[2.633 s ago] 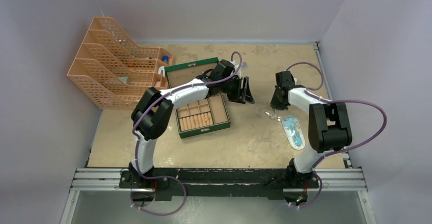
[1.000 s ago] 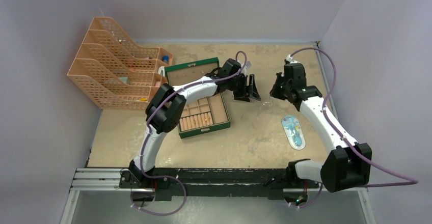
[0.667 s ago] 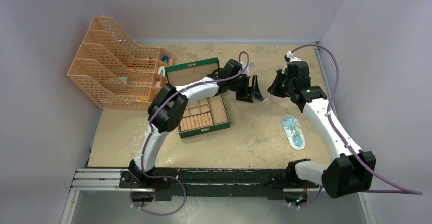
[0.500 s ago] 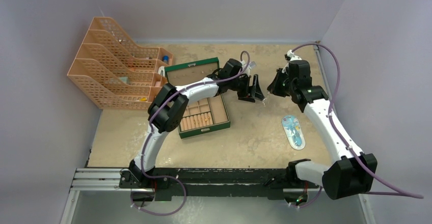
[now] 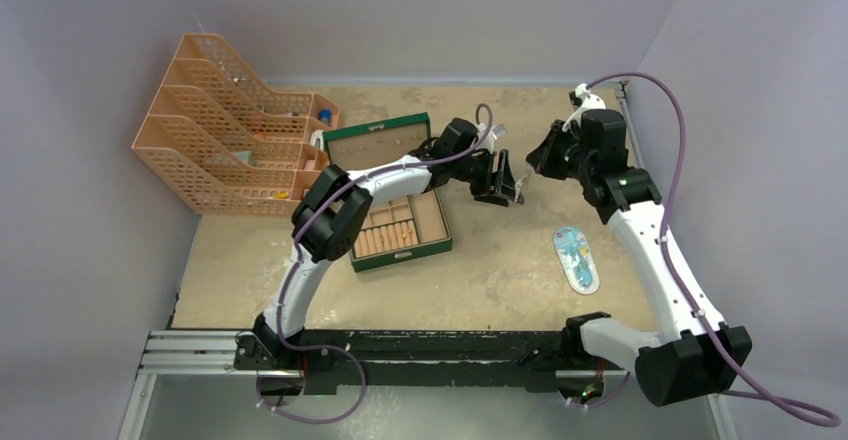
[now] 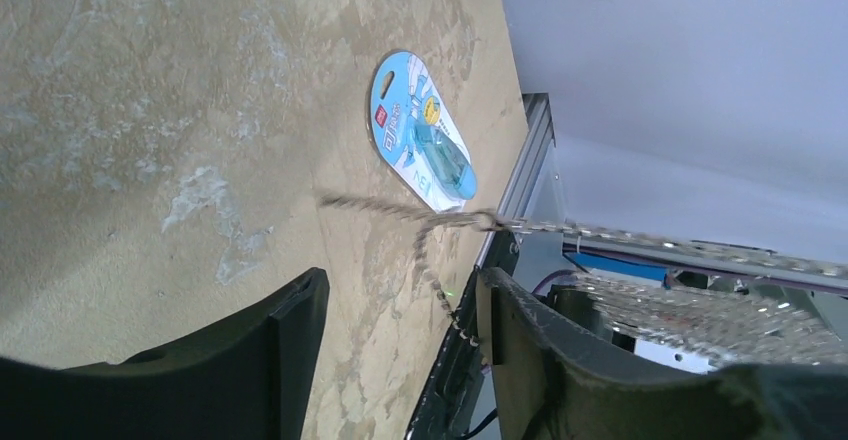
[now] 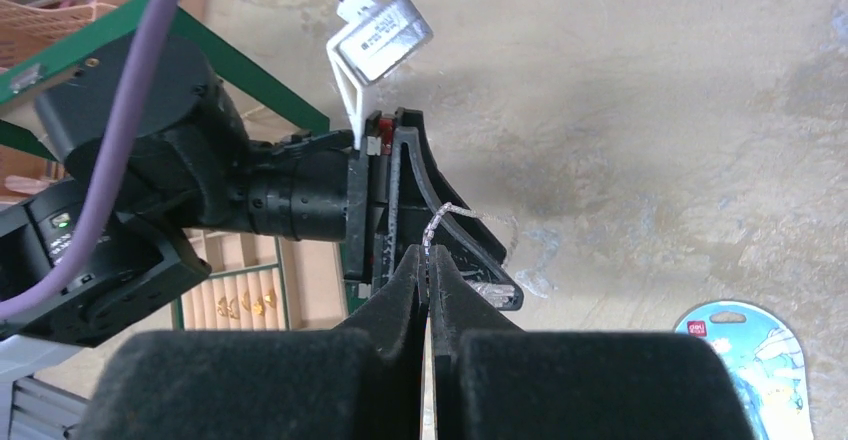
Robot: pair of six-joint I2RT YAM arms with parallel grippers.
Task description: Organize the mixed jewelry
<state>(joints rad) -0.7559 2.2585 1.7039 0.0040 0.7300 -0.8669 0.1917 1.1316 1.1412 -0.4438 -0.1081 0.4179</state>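
Note:
A thin silvery chain (image 7: 470,214) of the mixed jewelry is pinched at the tips of my right gripper (image 7: 428,252), which is shut on it above the table's far middle (image 5: 540,160). The chain (image 6: 440,215) stretches across the left wrist view, and one strand hangs down beside the right finger (image 6: 520,330). My left gripper (image 6: 402,278) is open around that strand and sits just left of the right gripper (image 5: 508,182). A wider glittery piece (image 6: 700,310) shows behind it. Several gold rings (image 7: 245,303) lie in the green box's tan slots (image 5: 400,228).
The green box (image 5: 402,258) stands open at the centre-left with its lid (image 5: 375,140) raised behind it. A light-blue oval packet (image 5: 576,258) lies on the table to the right. Orange file racks (image 5: 220,125) fill the back left corner.
The right arm has swung up and back with the chain pinched in it, drawing it taut. The left gripper has moved to the right, its jaws a little wider.

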